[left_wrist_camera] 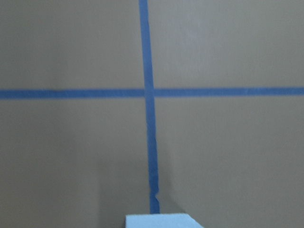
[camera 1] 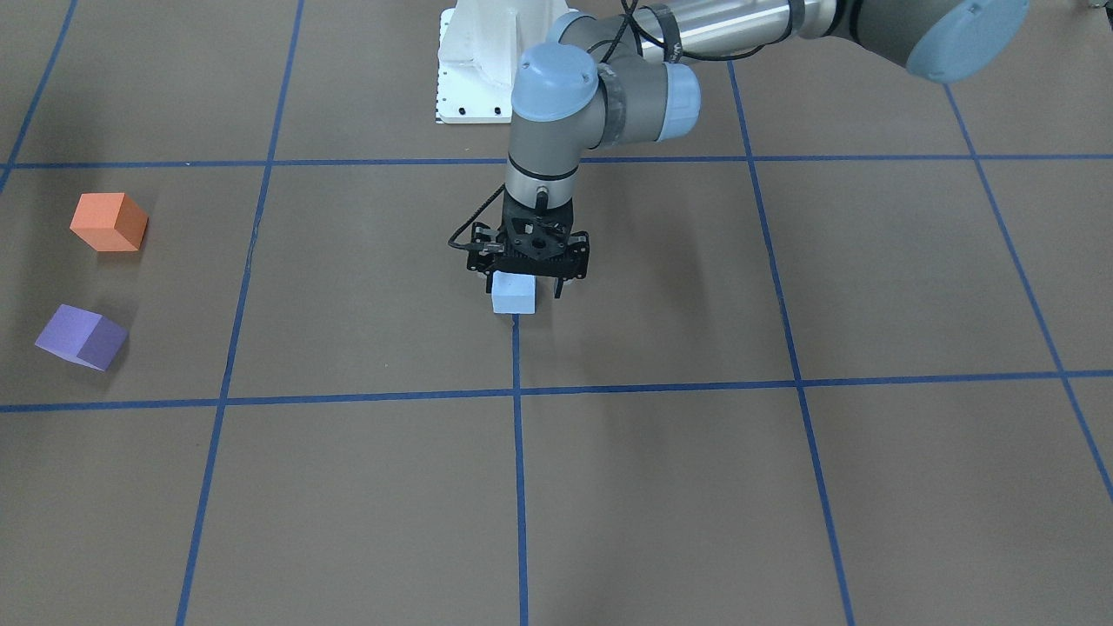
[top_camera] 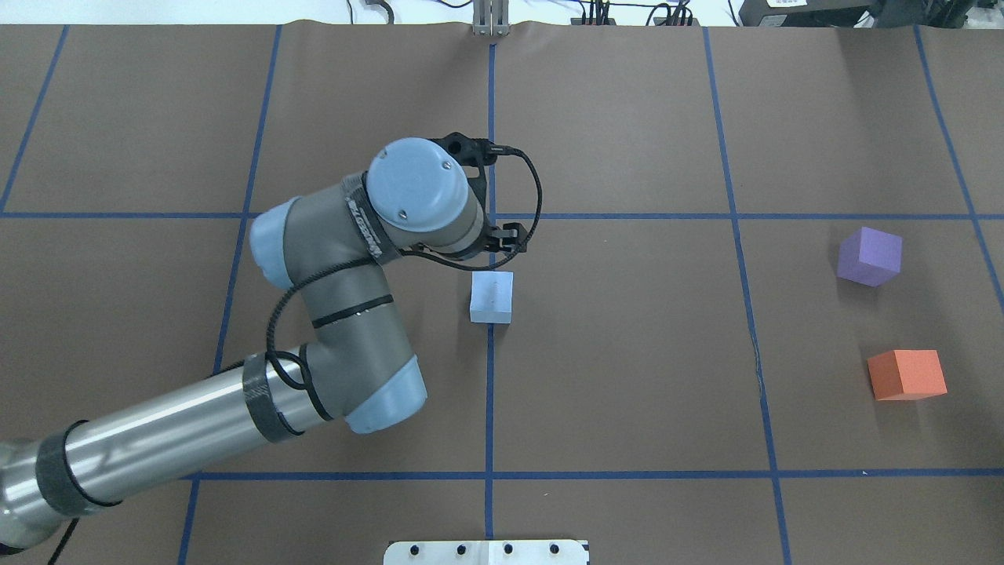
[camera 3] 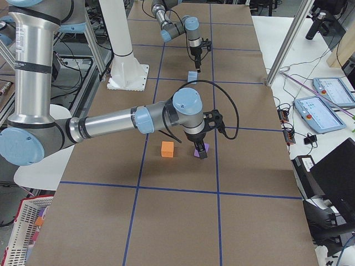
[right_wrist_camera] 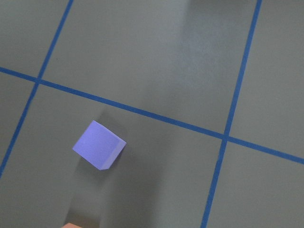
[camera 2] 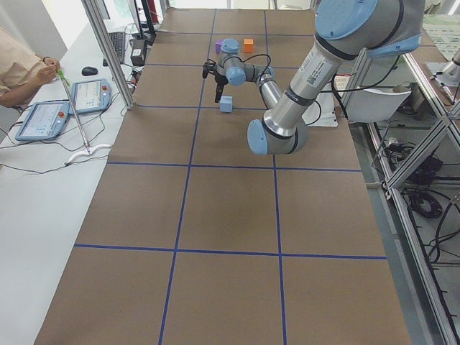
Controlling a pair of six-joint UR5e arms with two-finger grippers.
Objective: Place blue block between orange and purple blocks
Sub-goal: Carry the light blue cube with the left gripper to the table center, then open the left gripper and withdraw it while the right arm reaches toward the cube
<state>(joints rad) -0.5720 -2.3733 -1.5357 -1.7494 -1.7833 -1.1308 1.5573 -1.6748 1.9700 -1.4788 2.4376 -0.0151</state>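
Note:
The light blue block (camera 1: 513, 296) lies on the brown table on a blue tape line, near the middle; it also shows in the overhead view (top_camera: 492, 297). My left gripper (camera 1: 523, 285) points straight down over it, fingers open wider than the block and hanging above its top. The left wrist view shows only the block's top edge (left_wrist_camera: 164, 221). The orange block (top_camera: 906, 374) and the purple block (top_camera: 869, 256) sit far off on my right side, a gap between them. My right gripper (camera 3: 198, 151) hangs high above the purple block; I cannot tell whether it is open or shut.
The table is brown paper with a blue tape grid (top_camera: 490, 408). The robot's white base plate (camera 1: 474, 61) stands at the near edge. An operator's tablets (camera 2: 65, 104) lie on a side bench off the table.

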